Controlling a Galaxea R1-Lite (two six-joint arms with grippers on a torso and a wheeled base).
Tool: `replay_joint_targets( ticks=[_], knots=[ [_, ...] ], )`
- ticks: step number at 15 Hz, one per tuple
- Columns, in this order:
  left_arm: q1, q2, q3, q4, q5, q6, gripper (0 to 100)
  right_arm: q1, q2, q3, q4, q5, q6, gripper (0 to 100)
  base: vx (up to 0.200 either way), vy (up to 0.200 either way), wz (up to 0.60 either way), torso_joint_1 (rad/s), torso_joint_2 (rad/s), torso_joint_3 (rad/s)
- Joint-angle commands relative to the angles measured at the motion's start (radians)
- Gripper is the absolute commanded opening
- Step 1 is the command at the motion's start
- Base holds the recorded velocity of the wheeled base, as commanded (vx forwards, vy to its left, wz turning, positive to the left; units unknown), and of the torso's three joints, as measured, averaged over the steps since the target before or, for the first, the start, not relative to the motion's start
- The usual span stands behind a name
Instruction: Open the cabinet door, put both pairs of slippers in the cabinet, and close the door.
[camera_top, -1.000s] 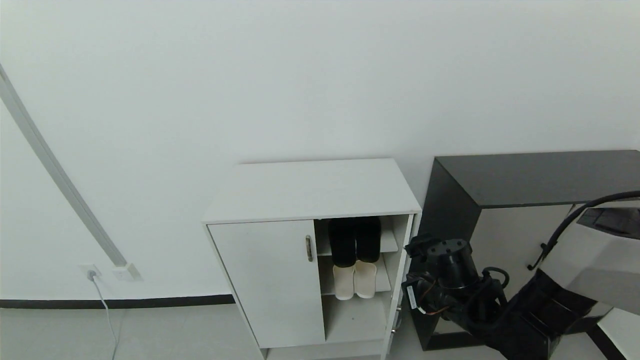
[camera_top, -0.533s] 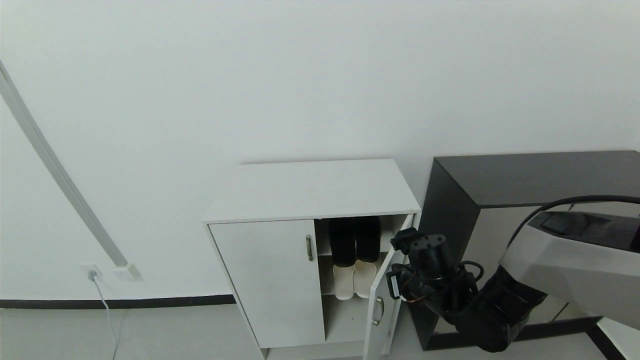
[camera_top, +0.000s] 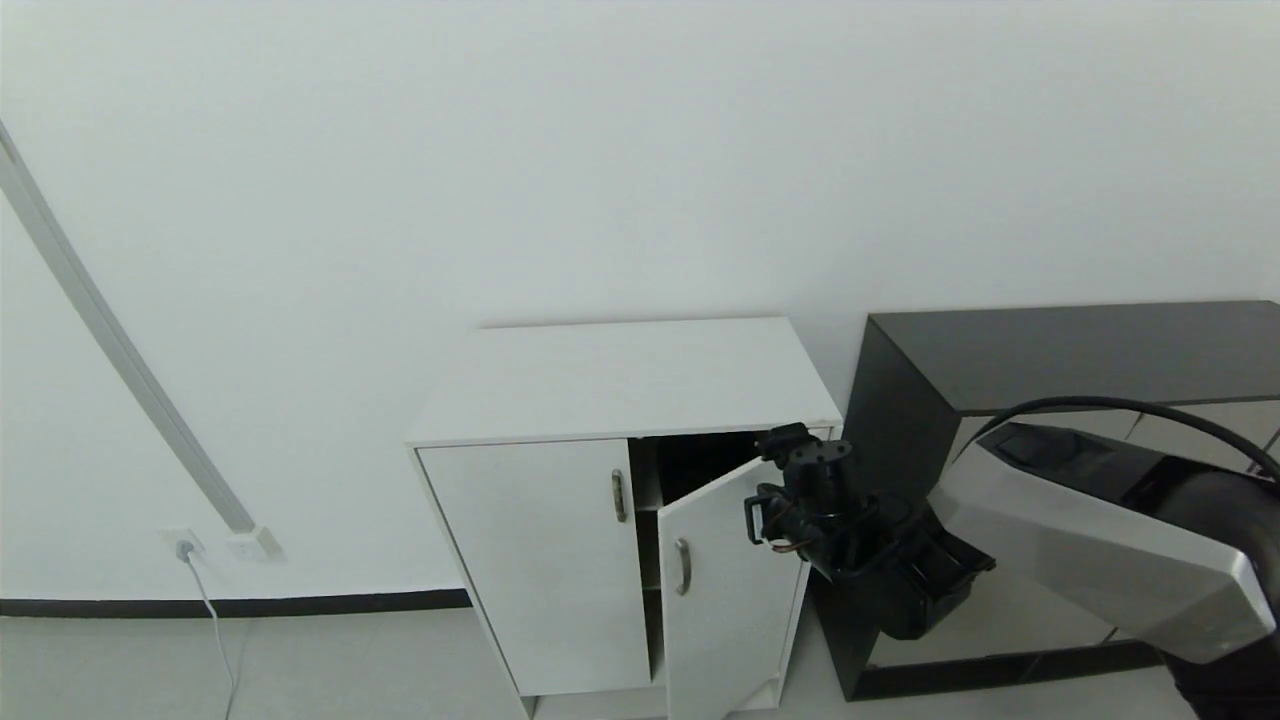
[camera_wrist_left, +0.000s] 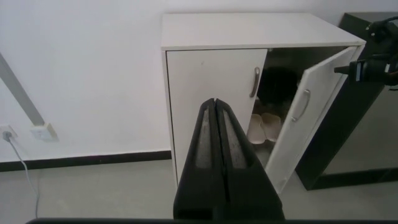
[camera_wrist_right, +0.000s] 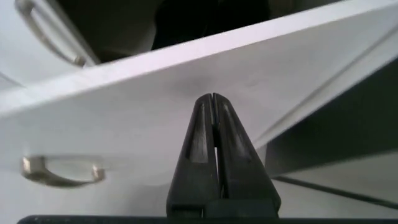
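Swinging under your right arm's push, the right door has come from wide open to roughly half shut within the last second, and the right claw has travelled toward the cabinet with it. From the head camera, that claw sits at the door's upper outer corner, with the handle below and beyond it and the black table behind it. From the left wrist, the left claw is clenched on nothing and held well back. Ahead of its tips both pairs sit on the shelves — black slippers above, cream slippers below — in the gap beside the closed left door. From the right wrist, the right claw is pressed shut and empty, its tips at the door's face. Both pairs are stowed, so only the closing seems left — keep pushing until the door meets the frame, and watch that the tips don't slide off its edge.
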Motion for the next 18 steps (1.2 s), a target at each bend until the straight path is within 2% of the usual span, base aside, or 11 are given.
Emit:
replay_joint_targets(
  ticks=[1, 10, 18],
  knots=[
    [0.001, 0.001, -0.001, 0.000, 0.000, 0.000, 0, -0.019, 0.067, -0.073, 0.002, 0.000, 0.000, 0, 0.000, 0.000, 0.00, 0.000, 0.00, 0.000],
    [0.001, 0.001, -0.001, 0.000, 0.000, 0.000, 0, -0.057, 0.110, -0.232, 0.116, 0.001, 0.000, 0, 0.000, 0.000, 0.00, 0.000, 0.00, 0.000],
    [0.001, 0.001, 0.001, 0.000, 0.000, 0.000, 0, -0.073, 0.127, -0.292, 0.163, 0.000, 0.000, 0, 0.000, 0.000, 0.00, 0.000, 0.00, 0.000]
  ],
)
